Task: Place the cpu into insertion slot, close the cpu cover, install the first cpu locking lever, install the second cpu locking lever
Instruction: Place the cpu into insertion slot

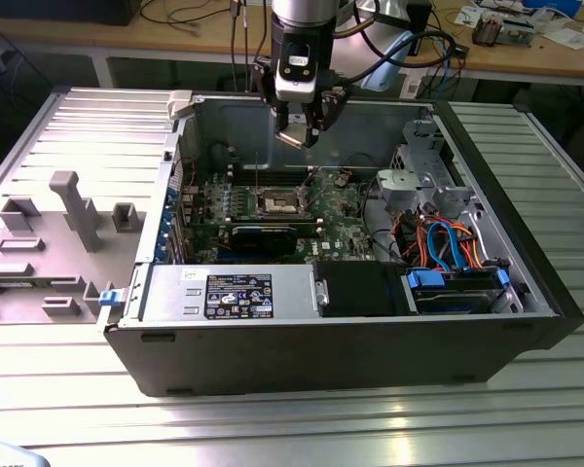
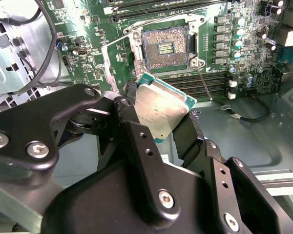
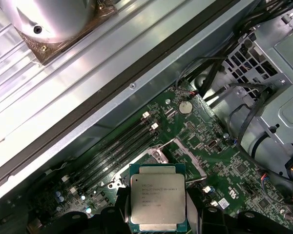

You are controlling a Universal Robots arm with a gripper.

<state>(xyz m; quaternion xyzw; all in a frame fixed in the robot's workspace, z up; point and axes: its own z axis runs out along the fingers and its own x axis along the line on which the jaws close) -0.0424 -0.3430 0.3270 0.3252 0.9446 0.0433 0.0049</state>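
While well above the bare insertion slot (image 2: 165,47), claw (image 1: 296,135) clamped on the cpu (image 3: 157,202).

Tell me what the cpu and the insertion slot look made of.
cpu: matte, brushed silvery metal lid on a green board edge, probably fibreglass. insertion slot: dark centre, likely plastic, with gold-toned contacts at its middle; bright, glinting metal rim around it.
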